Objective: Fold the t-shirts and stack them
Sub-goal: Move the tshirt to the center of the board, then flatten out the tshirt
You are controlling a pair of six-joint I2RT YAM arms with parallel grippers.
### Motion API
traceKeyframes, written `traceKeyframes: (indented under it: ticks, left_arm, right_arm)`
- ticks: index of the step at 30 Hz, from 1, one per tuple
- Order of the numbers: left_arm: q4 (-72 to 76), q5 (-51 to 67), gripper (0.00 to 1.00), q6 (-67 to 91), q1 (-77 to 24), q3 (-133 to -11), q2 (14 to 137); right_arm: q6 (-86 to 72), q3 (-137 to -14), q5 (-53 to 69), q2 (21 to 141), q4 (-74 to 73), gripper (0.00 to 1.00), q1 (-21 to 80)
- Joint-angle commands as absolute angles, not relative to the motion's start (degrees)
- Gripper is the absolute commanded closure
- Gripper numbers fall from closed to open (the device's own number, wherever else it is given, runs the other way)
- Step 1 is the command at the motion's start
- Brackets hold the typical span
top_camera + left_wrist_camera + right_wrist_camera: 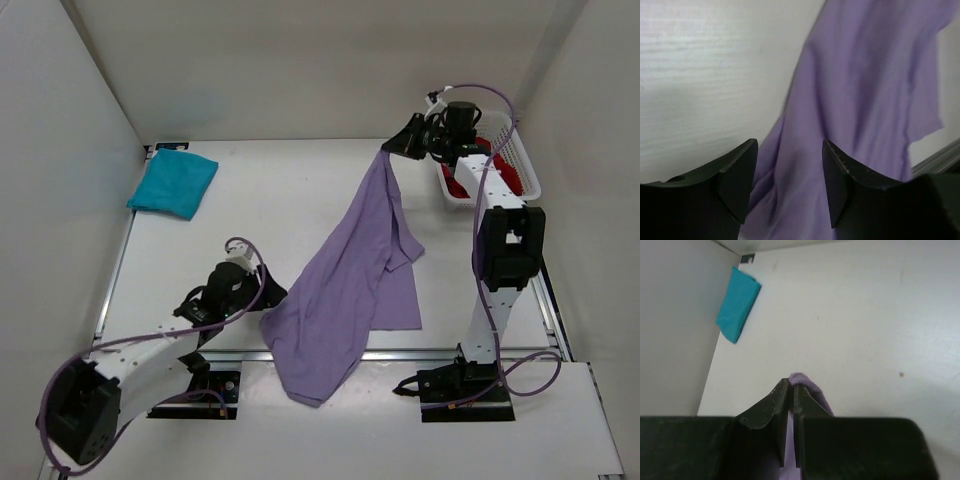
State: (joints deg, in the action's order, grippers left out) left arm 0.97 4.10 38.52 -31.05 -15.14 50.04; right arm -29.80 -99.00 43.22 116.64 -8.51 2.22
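1. Basket (522,152), white mesh, sits just behind and outboard of the right gripper (791,386). The dark red t-shirt (503,176) lies inside it, partly masked by the right arm (505,250).
2. Right gripper is raised off the table (270,200), fingers pressed together and pinching a bunched edge of the lavender t-shirt (345,290).
3. Lavender t-shirt hangs from that pinch and slants down toward the left gripper (790,150). Its lower part is spread on the table, and the bottom end lies across the near metal rail between the two arm bases.
4. Left gripper is low near the table, jaws spread apart and not gripping. Lavender cloth fills the view straight ahead of and below its fingertips, just beside them.
5. Teal t-shirt (173,183) is folded flat, far ahead and to the outer side of the left gripper, near the far wall and well apart from both tools.
6. Hard to tell:
   - Whether the left fingertips touch the cloth.
   - Which part of the shirt the right gripper pinches; the fold hides it.
   - The shape of the red shirt, since only patches show through the mesh.
   - The rest of the shirt in the right wrist view, which is cut off below the fingers.
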Motion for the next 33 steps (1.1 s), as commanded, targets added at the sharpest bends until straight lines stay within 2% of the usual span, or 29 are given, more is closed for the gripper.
traceKeyframes:
  ticks: [1,3,5,6,7,9,12,18,24,33]
  left_arm:
    - [-4.6,0.6,0.34,34.9,-33.2,-17.7,58.2]
    - [-4.5,2.3,0.33,34.4,-34.5,-18.7,62.5]
    - [-2.6,5.3,0.36,34.1,-35.4,-18.4,65.0]
    - [0.6,6.8,0.46,34.9,-35.0,-17.9,66.1]
    - [3.1,8.7,0.63,35.3,-35.0,-18.0,67.3]
    - [4.6,7.5,0.83,35.9,-33.9,-18.7,68.0]
    - [6.8,7.2,1.0,36.8,-31.0,-21.4,70.1]
    - [7.6,11.2,1.0,38.6,-25.3,-28.4,73.3]
    - [-1.6,12.0,1.0,37.2,-23.4,-38.4,62.3]
    - [-13.5,25.7,1.0,36.6,-3.9,-53.3,50.3]
  right_arm:
    - [-25.0,-98.1,38.8,110.4,-10.3,1.0,2.5]
    - [-25.0,-94.6,37.4,108.6,-7.2,1.0,2.0]
    - [-26.3,-91.5,37.7,107.5,-5.8,1.0,1.2]
    - [-26.6,-91.0,38.3,107.6,-4.8,1.0,0.5]
    - [-27.4,-90.1,38.5,107.1,-4.4,1.0,0.3]
    - [-28.1,-89.6,39.3,106.9,-4.0,1.0,0.1]
    - [-28.4,-88.0,38.4,106.1,-2.8,1.0,0.1]
    - [-29.4,-85.9,37.9,102.2,-3.2,1.0,0.6]
    - [-27.3,-89.2,36.2,93.4,-8.6,1.0,0.4]
    - [-21.1,-95.6,27.4,72.3,-18.7,1.0,5.9]
